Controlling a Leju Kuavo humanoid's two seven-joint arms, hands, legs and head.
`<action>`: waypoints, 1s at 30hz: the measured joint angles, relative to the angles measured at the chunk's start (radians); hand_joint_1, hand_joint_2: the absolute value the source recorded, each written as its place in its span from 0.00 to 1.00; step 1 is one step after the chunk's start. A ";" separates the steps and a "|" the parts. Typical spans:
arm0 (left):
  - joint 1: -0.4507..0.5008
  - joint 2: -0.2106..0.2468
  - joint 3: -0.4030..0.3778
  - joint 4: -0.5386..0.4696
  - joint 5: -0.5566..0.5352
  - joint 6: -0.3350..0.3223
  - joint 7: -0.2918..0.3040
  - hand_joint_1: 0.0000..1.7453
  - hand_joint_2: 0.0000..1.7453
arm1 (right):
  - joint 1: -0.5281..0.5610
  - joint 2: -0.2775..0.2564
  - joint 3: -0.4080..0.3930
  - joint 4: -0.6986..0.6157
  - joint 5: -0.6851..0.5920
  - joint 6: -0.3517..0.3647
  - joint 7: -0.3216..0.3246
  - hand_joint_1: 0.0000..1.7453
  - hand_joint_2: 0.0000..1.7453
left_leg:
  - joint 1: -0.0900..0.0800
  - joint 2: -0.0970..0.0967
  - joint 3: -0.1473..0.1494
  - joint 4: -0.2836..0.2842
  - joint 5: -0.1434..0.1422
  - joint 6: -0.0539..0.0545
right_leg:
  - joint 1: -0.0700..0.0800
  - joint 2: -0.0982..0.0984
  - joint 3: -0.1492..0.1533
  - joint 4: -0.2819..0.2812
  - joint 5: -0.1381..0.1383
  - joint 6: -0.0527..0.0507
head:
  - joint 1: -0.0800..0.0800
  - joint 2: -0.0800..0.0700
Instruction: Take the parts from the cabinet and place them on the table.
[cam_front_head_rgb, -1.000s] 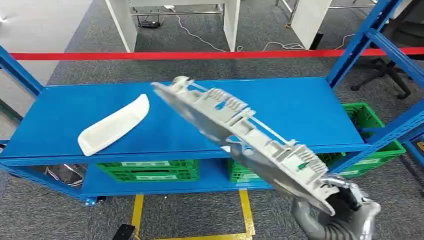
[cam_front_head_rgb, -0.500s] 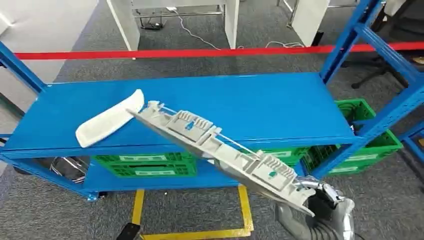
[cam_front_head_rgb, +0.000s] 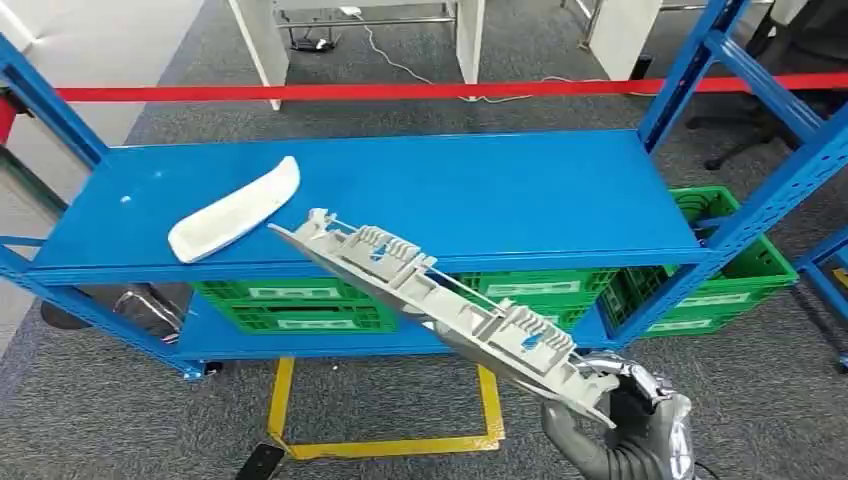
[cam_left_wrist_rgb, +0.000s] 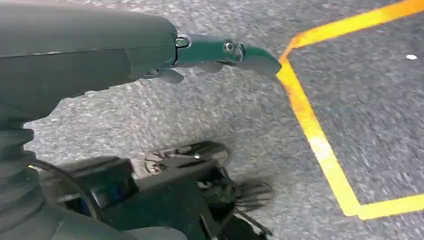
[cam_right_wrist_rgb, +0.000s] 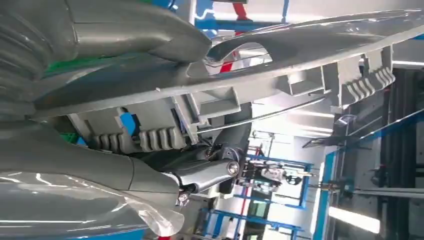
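The long grey part (cam_front_head_rgb: 440, 310) is seen as matt moulded plastic, ribbed. A smooth white plastic panel (cam_front_head_rgb: 234, 210) is laid on the glossy blue-painted metal shelf (cam_front_head_rgb: 480, 195), above rough grey carpet (cam_front_head_rgb: 120, 420).

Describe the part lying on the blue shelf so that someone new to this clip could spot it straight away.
Start at the blue shelf below the red tape. Toward its left end lies a white curved part, smooth and slightly bowed, resting flat and untouched. Unlike the long grey ribbed part that the right hand holds by one end in front of the shelf, it is plain, with no clips or ribs showing.
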 joint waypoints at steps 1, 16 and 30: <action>-0.002 -0.002 0.000 0.000 0.000 0.000 0.000 0.00 1.00 | 0.001 0.000 0.000 0.002 0.000 -0.001 0.000 1.00 1.00 | 0.008 0.009 -0.007 -0.011 0.017 0.004 | 0.000 0.007 -0.010 0.015 -0.032 0.002 | -0.001 0.000; -0.001 -0.004 0.000 0.000 -0.003 0.000 0.000 0.00 1.00 | -0.018 0.000 0.010 0.026 0.011 -0.009 -0.001 1.00 1.00 | 0.014 0.008 -0.177 0.065 0.113 -0.037 | -0.009 0.007 0.119 -0.006 -0.134 -0.024 | 0.009 0.000; 0.001 0.005 0.004 0.000 -0.020 0.006 0.001 0.00 1.00 | -0.048 0.000 0.037 0.035 0.010 -0.007 -0.001 1.00 1.00 | -0.011 0.007 0.036 -0.010 -0.028 0.006 | 0.004 -0.004 -0.015 -0.001 0.011 -0.011 | 0.000 0.000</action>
